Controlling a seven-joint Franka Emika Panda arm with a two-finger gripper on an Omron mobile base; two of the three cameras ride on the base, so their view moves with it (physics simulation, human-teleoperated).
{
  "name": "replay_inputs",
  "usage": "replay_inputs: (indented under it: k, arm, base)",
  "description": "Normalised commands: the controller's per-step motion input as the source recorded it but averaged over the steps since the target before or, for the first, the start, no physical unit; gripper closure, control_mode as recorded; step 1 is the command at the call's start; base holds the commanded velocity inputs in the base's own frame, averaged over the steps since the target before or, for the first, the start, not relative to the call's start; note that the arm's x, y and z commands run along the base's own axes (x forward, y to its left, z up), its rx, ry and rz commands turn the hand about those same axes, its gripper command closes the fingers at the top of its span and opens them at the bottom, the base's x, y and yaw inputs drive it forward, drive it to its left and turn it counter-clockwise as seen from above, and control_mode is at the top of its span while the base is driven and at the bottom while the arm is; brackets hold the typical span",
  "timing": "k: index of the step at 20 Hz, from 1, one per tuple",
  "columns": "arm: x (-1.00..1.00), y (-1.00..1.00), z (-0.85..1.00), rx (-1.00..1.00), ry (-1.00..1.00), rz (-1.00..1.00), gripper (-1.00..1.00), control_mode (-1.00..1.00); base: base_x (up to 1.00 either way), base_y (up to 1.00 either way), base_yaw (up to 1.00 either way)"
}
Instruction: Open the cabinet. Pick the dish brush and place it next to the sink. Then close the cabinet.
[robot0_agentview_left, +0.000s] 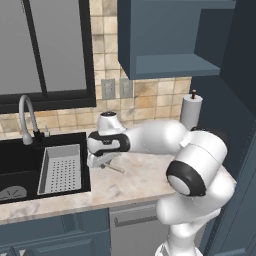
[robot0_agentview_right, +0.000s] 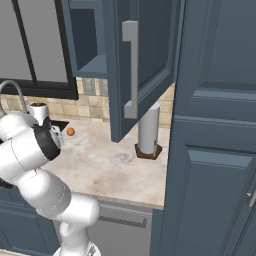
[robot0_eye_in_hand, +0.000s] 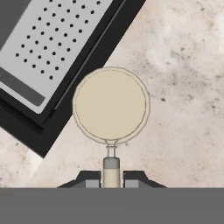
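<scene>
Dish brush (robot0_eye_in_hand: 110, 105) between fingers (robot0_eye_in_hand: 89, 180), seemingly just above counter (robot0_eye_in_hand: 183, 87) beside sink (robot0_eye_in_hand: 39, 127).

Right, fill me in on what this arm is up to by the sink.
The arm's tool is low over the marble counter, beside the sink. In the hand view its fingers sit on either side of the dish brush handle, with the round cream head lying over the counter just off the sink's edge and strainer tray. The wall cabinet door hangs open, so closing it is not yet done. A paper towel roll and a small orange ball stand on the counter.
</scene>
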Motion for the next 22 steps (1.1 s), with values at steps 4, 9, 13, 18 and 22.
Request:
replay_inputs:
  k: [4, 9, 13, 18, 22]
  arm:
    - [0.0, 0.0, -0.36, -0.02, 0.02, 0.0, 1.0, -1.0]
    - [0.0, 0.0, -0.23, 0.0, 0.0, 0.0, 1.0, -1.0]
    - [0.0, 0.0, -0.12, 0.0, 0.0, 0.0, 1.0, -1.0]
    - [0.0, 0.0, -0.16, 0.0, 0.0, 0.0, 1.0, -1.0]
    - [0.0, 0.0, -0.19, 0.0, 0.0, 0.0, 1.0, -1.0]
  base:
    - [0.0, 0.0, 0.0]
    - [0.0, 0.0, 0.0]
    - [0.0, 0.0, 0.0]
    - [0.0, 0.0, 0.0]
    - [0.0, 0.0, 0.0]
